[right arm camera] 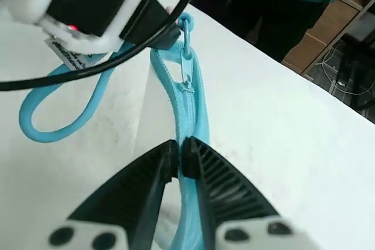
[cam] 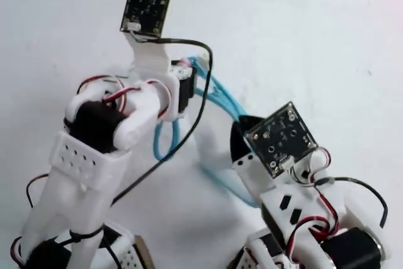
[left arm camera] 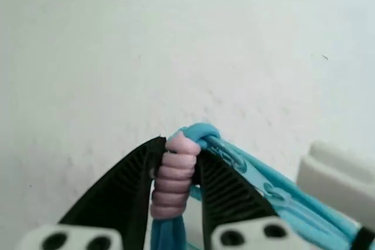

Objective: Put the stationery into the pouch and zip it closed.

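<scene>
blue pouch trim looks like woven cloth, fingers are ribbed matt black plastic, desk smooth matt white

The high view looks down over the table from behind the arms, while both wrist views sit close on the same blue pouch.

The left arm reaches farther out, and the left gripper has its fingers pinched tight on the pink pull. Nearer and to the right, the right gripper has its fingers clamped on the pouch zip edge.
</scene>
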Controlling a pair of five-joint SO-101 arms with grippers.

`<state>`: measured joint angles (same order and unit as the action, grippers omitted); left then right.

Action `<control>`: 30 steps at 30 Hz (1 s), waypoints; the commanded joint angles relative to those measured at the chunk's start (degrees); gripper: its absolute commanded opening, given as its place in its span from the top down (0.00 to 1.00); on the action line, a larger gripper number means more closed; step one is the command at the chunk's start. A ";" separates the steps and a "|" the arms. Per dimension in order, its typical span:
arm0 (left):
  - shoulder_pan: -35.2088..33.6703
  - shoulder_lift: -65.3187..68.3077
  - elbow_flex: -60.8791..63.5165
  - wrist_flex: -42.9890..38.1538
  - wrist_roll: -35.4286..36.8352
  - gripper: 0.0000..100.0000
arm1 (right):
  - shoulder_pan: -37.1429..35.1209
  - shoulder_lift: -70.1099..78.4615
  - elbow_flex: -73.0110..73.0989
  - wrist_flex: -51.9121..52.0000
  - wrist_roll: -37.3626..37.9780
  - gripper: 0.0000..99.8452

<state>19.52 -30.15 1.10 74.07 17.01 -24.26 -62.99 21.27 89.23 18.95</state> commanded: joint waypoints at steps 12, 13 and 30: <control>-7.21 -2.29 3.30 -6.68 -0.88 0.98 | 15.69 -0.04 3.78 10.51 11.60 0.98; -7.47 -2.29 3.82 -7.12 -0.88 0.98 | 15.69 -0.04 3.78 10.77 11.60 0.98; -0.88 -2.37 4.88 -7.03 -0.62 0.98 | 17.80 0.57 -0.26 3.65 13.89 0.98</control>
<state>15.47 -30.51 6.46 67.82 16.84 -6.95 -62.64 23.74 95.56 32.84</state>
